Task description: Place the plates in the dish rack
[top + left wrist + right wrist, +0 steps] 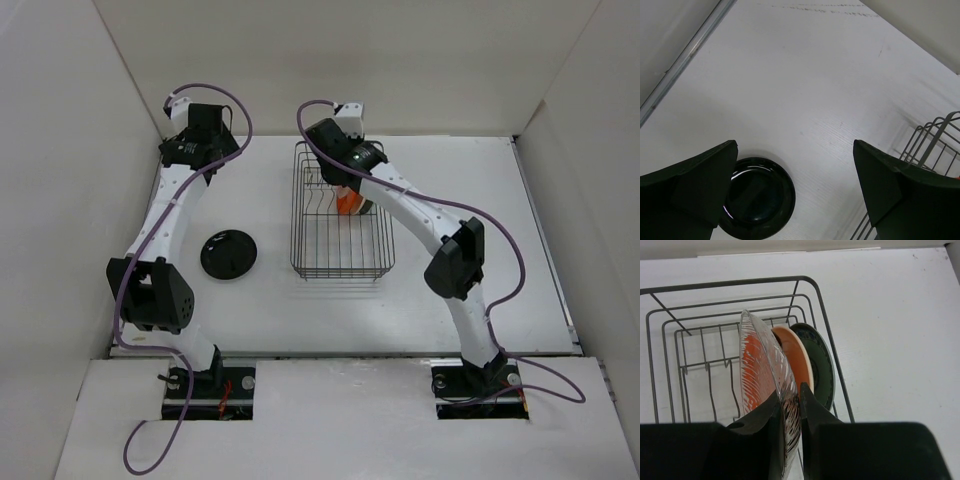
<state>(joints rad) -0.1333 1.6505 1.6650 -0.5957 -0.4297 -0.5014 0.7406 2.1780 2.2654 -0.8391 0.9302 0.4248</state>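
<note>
Inside the dish rack (825, 315), near the desk's (250, 320) far edge, the clear glass plate (765, 375) stands on edge, its near rim pinched by the right pincer (790, 397). Just beyond stand the orange plate (797, 360) and teal plate (822, 367). Left of the rack, the black plate (760, 200) lies flat on the desk below the wide-spread left pincer (794, 145).

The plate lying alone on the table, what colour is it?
Black. The glossy black round plate shows best in the top external view.
</note>
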